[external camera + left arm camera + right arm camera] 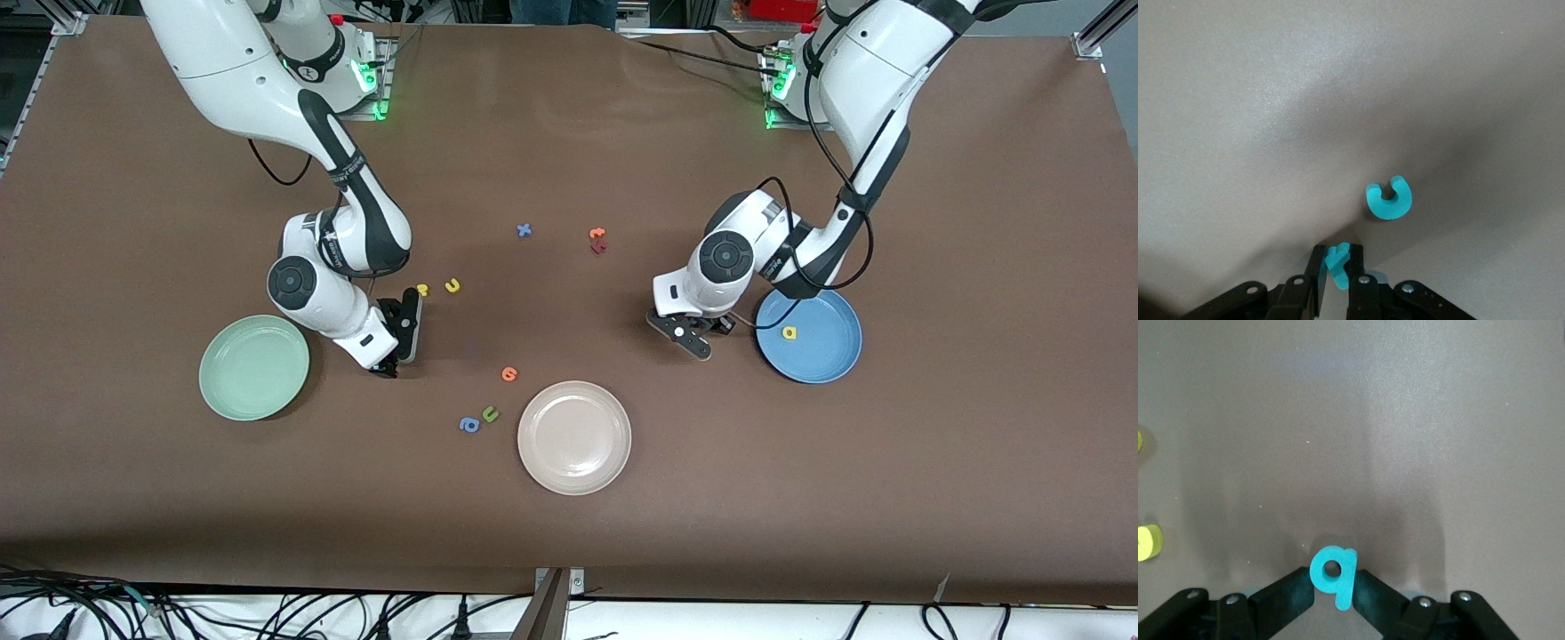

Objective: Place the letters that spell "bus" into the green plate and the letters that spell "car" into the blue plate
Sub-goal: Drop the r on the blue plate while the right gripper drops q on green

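Note:
My left gripper (1337,256) is shut on a small teal letter "r" (1339,268) just above the brown table; a teal "c" (1389,201) lies flat close by. In the front view this gripper (696,343) is low beside the blue plate (831,360), which holds a yellow "a" (789,333). My right gripper (1333,579) is shut on the teal "b" (1331,568), held upright. It (388,363) hangs low between the green plate (254,366) and the yellow "s" (422,289) and yellow "u" (452,285).
A cream-white plate (574,436) sits nearest the front camera. Beside it lie an orange letter (508,373), a green "u" (490,413) and a blue "a" (469,425). Nearer the bases lie a blue "x" (524,230) and an orange piece (597,234).

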Controlling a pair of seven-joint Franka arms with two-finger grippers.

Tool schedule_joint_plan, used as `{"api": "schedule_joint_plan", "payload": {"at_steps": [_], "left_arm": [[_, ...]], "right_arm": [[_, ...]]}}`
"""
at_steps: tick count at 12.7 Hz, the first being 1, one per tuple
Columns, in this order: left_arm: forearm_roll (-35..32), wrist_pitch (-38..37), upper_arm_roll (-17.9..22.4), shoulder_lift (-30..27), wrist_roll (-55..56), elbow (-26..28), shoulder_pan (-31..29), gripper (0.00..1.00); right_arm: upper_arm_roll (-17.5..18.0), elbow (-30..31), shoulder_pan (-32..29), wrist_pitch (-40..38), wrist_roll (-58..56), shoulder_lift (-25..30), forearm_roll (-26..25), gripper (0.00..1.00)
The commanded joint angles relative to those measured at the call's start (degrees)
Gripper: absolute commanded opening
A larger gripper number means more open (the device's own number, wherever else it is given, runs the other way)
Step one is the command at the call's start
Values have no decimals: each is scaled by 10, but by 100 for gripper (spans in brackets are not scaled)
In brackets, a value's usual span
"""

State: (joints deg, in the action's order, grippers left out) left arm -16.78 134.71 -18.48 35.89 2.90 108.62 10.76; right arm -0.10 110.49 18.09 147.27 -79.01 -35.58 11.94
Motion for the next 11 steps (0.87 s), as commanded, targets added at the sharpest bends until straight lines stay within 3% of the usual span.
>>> {"api": "schedule_joint_plan", "payload": {"at_steps": [1, 5, 9, 10, 11], "left_arm": [[-14, -14, -1, -25, -4, -10, -27, 9], [-14, -56, -1, -71, -64, -12, -85, 9], [-13, -125, 1, -81, -160, -55, -139, 10], [-13, -131, 2, -79, -165, -55, -148, 16], [-14, -132, 2, -78, -165, -53, -149, 46]], "right_arm": [[-5, 6, 0, -9, 16, 20, 17, 0], [-33, 8, -2, -79, 105, 57, 20, 0], [-138, 8, -3, -174, 115, 93, 20, 0], [-167, 9, -4, -179, 108, 96, 19, 0], [-188, 9, -4, -179, 106, 95, 19, 0]]}}
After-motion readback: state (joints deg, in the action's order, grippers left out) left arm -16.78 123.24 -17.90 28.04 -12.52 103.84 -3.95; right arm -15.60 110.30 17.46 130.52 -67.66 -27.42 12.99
